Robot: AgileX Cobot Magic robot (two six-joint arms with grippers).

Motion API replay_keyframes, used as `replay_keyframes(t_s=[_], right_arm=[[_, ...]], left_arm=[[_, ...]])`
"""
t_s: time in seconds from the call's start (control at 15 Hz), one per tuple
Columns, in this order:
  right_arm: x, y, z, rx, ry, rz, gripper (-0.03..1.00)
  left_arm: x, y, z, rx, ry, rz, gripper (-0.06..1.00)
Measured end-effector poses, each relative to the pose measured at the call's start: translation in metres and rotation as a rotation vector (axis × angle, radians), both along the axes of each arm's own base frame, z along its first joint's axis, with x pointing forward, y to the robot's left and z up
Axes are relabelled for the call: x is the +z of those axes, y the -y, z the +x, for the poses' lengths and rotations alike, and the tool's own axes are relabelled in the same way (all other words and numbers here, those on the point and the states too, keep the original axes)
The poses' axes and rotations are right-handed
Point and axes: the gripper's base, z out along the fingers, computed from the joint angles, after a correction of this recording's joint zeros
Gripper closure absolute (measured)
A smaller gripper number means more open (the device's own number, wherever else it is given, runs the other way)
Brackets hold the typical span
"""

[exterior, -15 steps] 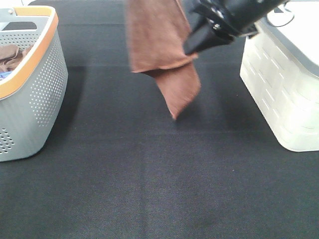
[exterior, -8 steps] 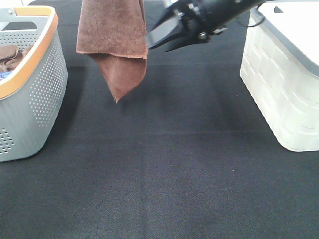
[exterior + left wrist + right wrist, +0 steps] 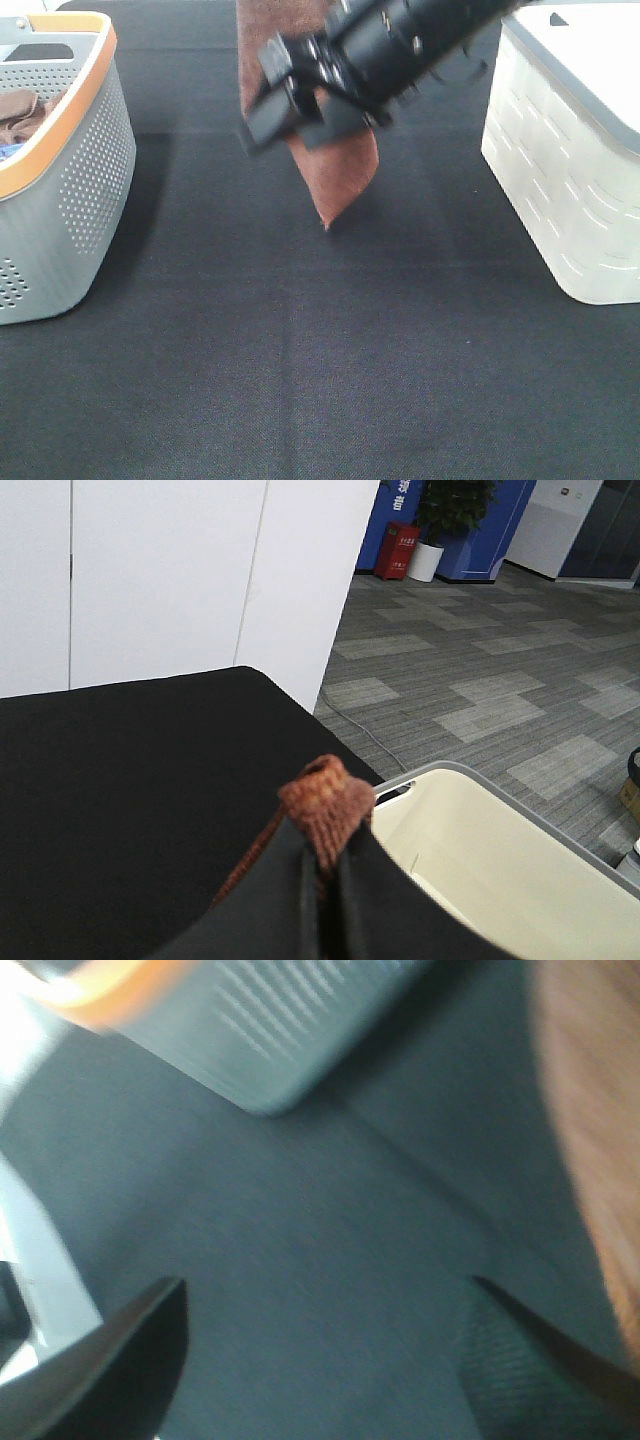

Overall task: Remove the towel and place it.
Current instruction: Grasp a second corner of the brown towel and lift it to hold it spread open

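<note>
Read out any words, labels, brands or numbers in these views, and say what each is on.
Nothing is legible.
White characters on the blue wall panel, left wrist view: too blurred to read.
Pale mark on the red floor cabinet: too small to read.
Reddish-brown microfibre towel, grey perforated basket with orange rim, cream plastic bin: no lettering visible.

The basket [image 3: 90, 170] stands left on the bench [image 3: 320, 380]; the bin [image 3: 560, 200] right; the towel [image 3: 345, 178] hangs between them.
</note>
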Motion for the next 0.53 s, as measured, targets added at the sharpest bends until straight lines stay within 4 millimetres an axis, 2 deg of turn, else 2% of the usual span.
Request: replay_keyframes(t_s=[0.13,0.27,0.53], right_arm=[[-0.016,0.005,0.000,-0.062,-0.043,-0.035,0.23],[-0.022,0.007,0.002,-0.105,-0.032,-0.029,0.23],[-0.021,0.005,0.008,-0.152,0.013,0.022,0.25]], left_arm=[[0.000,0.000,0.000,-0.003,-0.005,-0.010,0.94],[0.000,0.001,0.000,-0.005,-0.009,-0.016,0.94],[-0.001,0.001,0.001,-0.005,-0.012,-0.016,0.94]])
